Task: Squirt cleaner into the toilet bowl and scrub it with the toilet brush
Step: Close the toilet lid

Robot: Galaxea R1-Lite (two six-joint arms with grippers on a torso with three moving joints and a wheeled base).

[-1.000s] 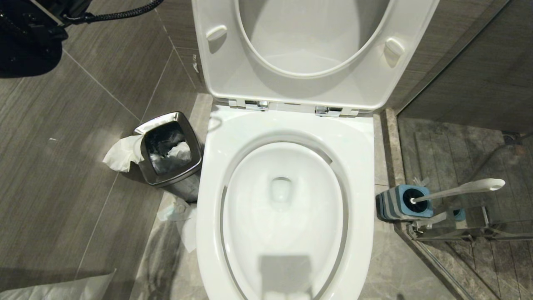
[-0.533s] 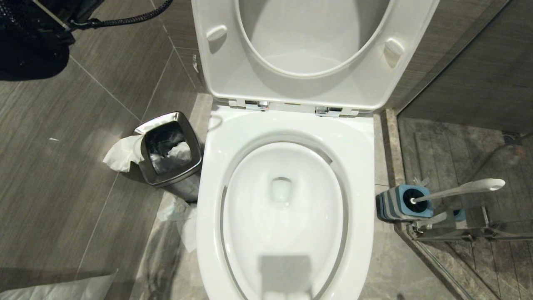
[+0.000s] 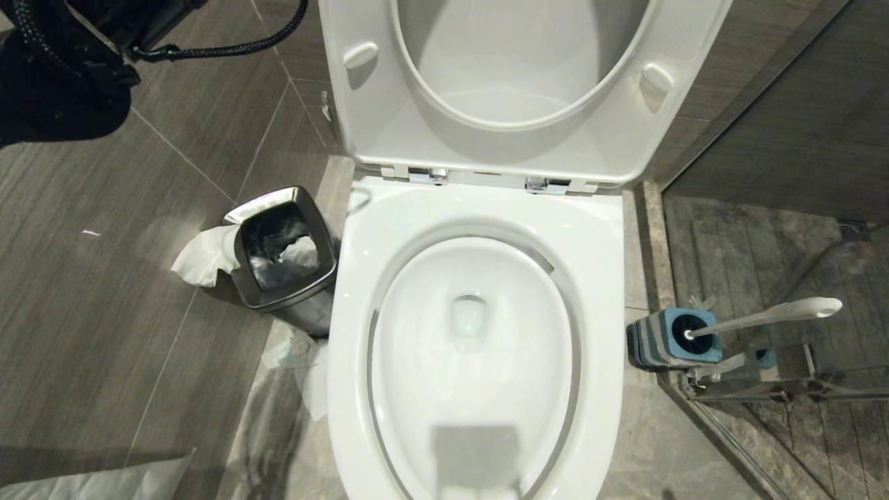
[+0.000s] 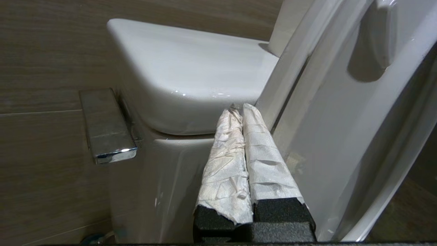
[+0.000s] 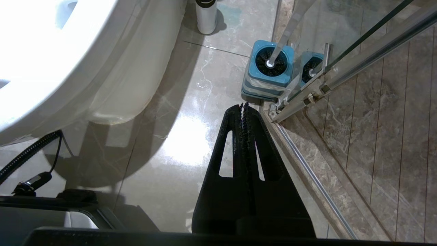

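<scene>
The toilet bowl (image 3: 599, 278) fills the middle of the head view, with its seat and lid (image 3: 361, 125) raised. The toilet brush (image 3: 771, 314) stands in a blue-topped holder (image 3: 660, 340) on the floor to the bowl's right. My left gripper (image 4: 239, 107) is shut and empty, with white paper wrapped round its fingers. It sits beside the raised lid (image 4: 334, 136), pointing at the cistern (image 4: 191, 68). My right gripper (image 5: 244, 104) is shut and empty, held high over the floor, well short of the holder (image 5: 269, 66). The bowl (image 5: 51, 68) is beside it.
A chrome flush lever (image 4: 106, 126) sticks out from the cistern's side. A steel waste bin (image 3: 285, 250) with paper in it stands left of the bowl. A glass shower door and its rail (image 5: 307, 177) lie right of the holder. A white dark-capped bottle (image 5: 206, 15) stands on the floor.
In the head view my left arm and its cable at the top left have crept a little to the right. The toilet, the brush and the bin are unchanged.
</scene>
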